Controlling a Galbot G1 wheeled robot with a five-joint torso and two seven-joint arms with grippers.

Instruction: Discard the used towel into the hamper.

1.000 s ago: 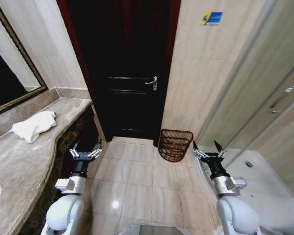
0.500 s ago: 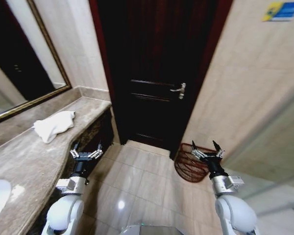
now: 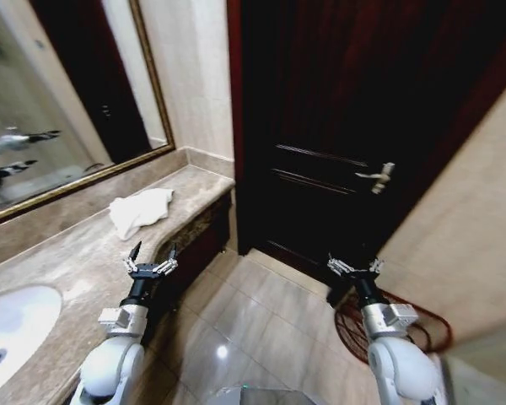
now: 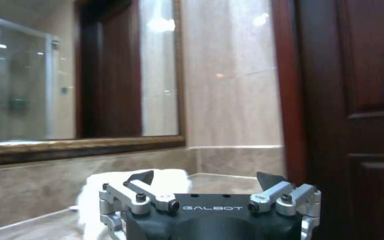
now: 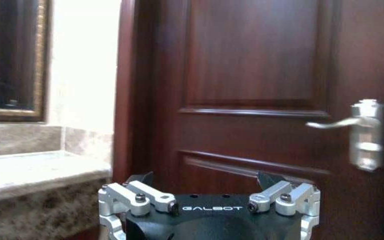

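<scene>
Head view, towel: white towel lies crumpled on the marble counter, centre-left.
Head view, hamper: hamper at lower right, behind the right gripper.
Head view, grippers: left gripper and right one both spread wide, empty.
Left wrist view: towel just beyond the open left gripper.
Right wrist view: right gripper open, facing the door.
Advice: square up to the counter, then reach with the left arm.
Change: camera has swung left; towel now nearer centre, hamper now nearer the view's lower right corner.

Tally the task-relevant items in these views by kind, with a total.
Crumpled white cloth towel on the marble counter: 1
Round reddish-brown woven hamper on the floor: 1
Open end effectors, left end effector and right end effector: 2
Total: 4
</scene>
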